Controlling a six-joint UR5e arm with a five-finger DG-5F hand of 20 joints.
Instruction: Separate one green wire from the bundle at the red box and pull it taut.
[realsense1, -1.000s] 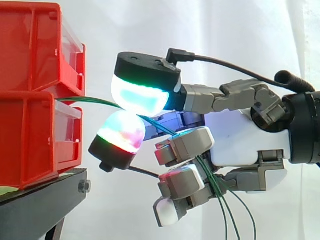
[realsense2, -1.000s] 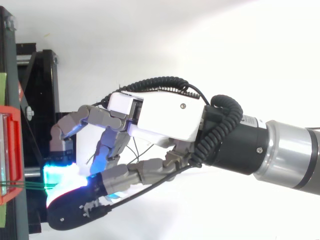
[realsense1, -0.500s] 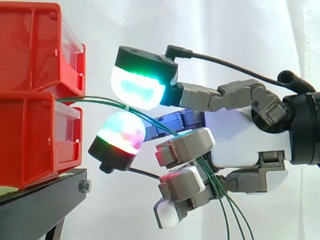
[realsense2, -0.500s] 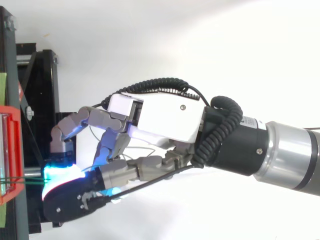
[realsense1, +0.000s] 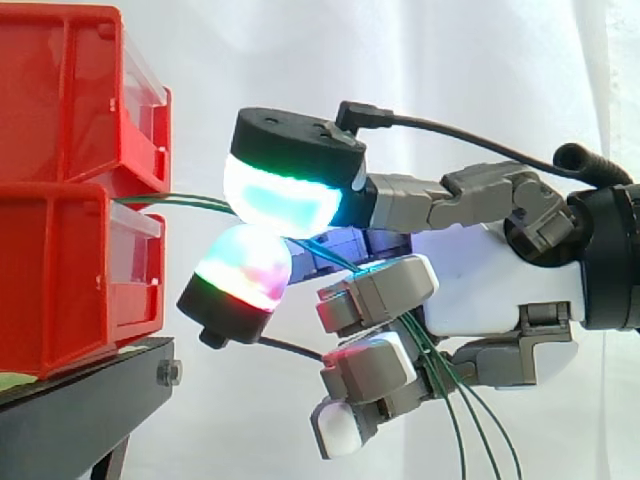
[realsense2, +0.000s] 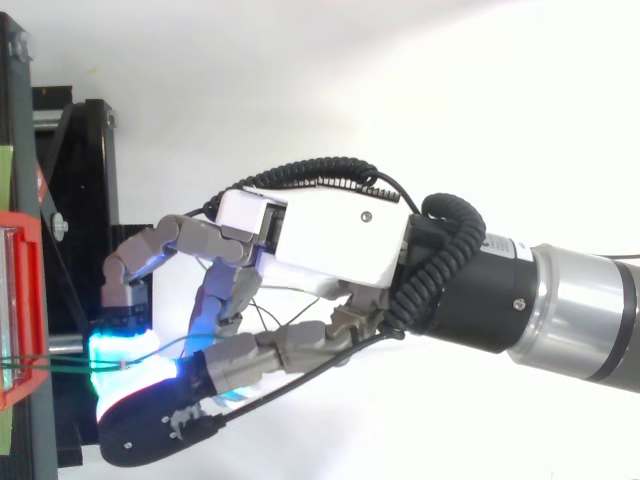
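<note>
Several thin green wires come out between the two stacked red bins and run right into my hand. They pass between a cyan-green glowing fingertip above and a red-green glowing pad below, which pinch them. Past the pinch the strands thread through the curled lower fingers and hang down loose. From above, my hand reaches left toward the red bin, with the green wires stretched between the bin and the glowing pads.
The bins stand on a black stand at the left, whose frame lies just beyond the fingertips in the top view. A white curtain hangs behind.
The upper glowing fingertip lifted off the wires half a second ago and has come back down onto them. The palm and arm have barely moved.
</note>
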